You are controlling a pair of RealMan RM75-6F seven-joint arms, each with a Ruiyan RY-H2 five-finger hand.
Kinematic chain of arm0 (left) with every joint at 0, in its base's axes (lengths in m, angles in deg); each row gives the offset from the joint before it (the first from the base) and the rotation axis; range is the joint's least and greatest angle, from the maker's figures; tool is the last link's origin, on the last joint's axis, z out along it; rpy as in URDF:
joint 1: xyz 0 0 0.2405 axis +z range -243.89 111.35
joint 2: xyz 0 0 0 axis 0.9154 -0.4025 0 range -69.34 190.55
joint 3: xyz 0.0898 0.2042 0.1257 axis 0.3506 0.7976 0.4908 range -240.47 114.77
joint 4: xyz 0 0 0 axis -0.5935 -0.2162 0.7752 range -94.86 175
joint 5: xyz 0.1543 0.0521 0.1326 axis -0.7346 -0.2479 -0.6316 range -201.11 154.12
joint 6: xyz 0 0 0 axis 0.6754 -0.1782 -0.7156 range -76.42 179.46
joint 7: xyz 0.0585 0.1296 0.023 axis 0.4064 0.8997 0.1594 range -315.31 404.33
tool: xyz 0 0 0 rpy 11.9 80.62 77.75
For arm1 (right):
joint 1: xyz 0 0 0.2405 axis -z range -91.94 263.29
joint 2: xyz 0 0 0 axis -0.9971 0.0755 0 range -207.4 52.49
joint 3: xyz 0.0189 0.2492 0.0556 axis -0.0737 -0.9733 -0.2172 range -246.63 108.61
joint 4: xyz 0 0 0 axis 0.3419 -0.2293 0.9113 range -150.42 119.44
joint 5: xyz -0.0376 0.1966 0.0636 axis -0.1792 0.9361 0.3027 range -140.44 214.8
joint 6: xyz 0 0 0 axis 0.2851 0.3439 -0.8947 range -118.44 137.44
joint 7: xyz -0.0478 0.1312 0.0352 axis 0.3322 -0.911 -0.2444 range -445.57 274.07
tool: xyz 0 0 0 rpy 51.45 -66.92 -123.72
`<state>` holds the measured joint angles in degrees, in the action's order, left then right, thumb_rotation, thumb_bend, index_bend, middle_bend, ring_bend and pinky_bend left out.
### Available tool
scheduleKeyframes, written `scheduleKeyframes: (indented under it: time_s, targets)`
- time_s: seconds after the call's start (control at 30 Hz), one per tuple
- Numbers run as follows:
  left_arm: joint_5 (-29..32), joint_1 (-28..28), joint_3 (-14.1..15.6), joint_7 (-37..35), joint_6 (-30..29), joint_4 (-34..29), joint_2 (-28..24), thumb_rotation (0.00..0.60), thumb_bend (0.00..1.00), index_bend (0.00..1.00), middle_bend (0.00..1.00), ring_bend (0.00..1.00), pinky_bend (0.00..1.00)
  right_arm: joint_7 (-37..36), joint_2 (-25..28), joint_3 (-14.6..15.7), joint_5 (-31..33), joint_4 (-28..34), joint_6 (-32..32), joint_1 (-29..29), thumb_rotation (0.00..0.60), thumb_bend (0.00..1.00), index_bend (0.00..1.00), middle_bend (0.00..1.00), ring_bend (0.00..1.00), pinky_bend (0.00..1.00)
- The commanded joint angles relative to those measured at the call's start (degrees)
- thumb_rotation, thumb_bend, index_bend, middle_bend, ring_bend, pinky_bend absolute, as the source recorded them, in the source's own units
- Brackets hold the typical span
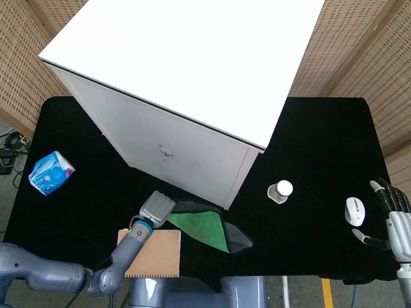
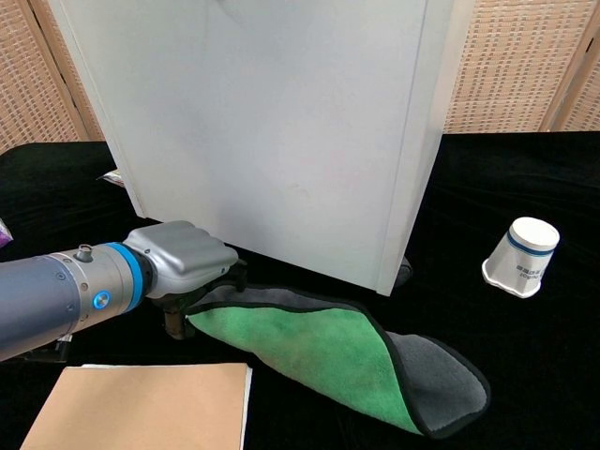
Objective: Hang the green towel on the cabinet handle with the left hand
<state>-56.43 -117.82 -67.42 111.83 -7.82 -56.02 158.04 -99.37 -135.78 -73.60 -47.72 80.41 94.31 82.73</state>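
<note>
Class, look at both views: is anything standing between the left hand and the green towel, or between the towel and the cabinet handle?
Nothing visible stands in the way. The left hand is already at the near corner of the green towel, and whether it grips the corner cannot be told. Between the towel and the cabinet handle there is only bare cabinet front.

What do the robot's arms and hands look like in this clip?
The left arm is grey-blue metal with a bright blue ring at the wrist and a small blue dot; the left hand has a smooth silver-grey shell. The right hand has black fingers with whitish tips.
</note>
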Motion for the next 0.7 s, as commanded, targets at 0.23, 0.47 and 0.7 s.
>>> scheduleKeyframes:
  time_s: [0.23, 0.47, 0.7]
  targets:
    - [-2.7, -1.0, 1.0, -2.8, -1.1, 1.5, 0.9, 0.600, 0.27, 0.14, 0.77, 0.56, 0.51, 0.0, -0.1, 0.0, 0.1, 0.0, -0.1, 0.0, 0.600, 0.07, 0.00, 0.00, 0.00, 0.00]
    - [-0.3, -2.4, 1.9, -1.9, -1.6, 2.9, 2.3, 0.600, 0.27, 0.21, 0.77, 0.56, 0.51, -0.4, 0.0, -0.1, 0.1, -0.1, 0.0, 0.0, 0.600, 0.07, 0.00, 0.00, 0.00, 0.00]
    - [-0.3, -2.8, 3.1, -2.4, -2.4, 2.8, 2.2, 0.600, 0.30, 0.43, 0.77, 0.56, 0.51, -0.6, 0.1, 0.0, -0.1, -0.1, 0.1, 0.1, 0.600, 0.07, 0.00, 0.00, 0.00, 0.00]
